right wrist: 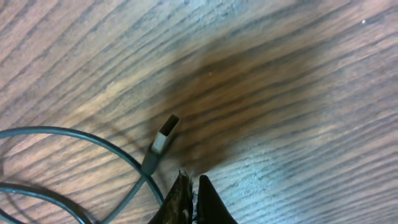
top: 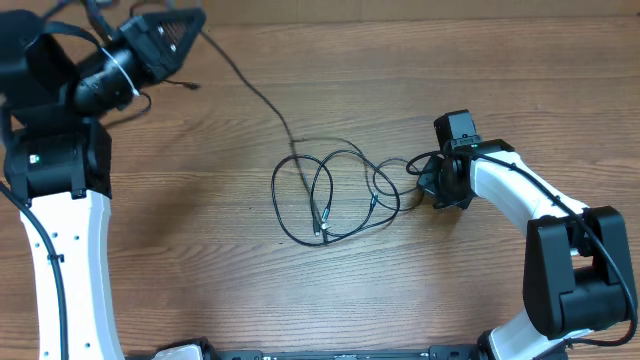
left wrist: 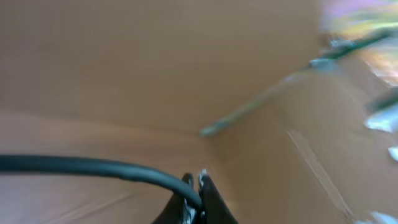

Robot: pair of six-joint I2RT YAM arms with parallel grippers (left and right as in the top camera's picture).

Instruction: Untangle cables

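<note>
Two grips on the cables [top: 321,215]: left claw [left wrist: 194,179], right claw [right wrist: 193,180].

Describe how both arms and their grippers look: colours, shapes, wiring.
Both arms pair long white shells with boxy black joint housings. The left arm has a thick black wire along its white link and a thin white tie near the wrist. The right arm has a curved white link, also wired in black. The left gripper and right gripper have dark, tapering fingers.
</note>
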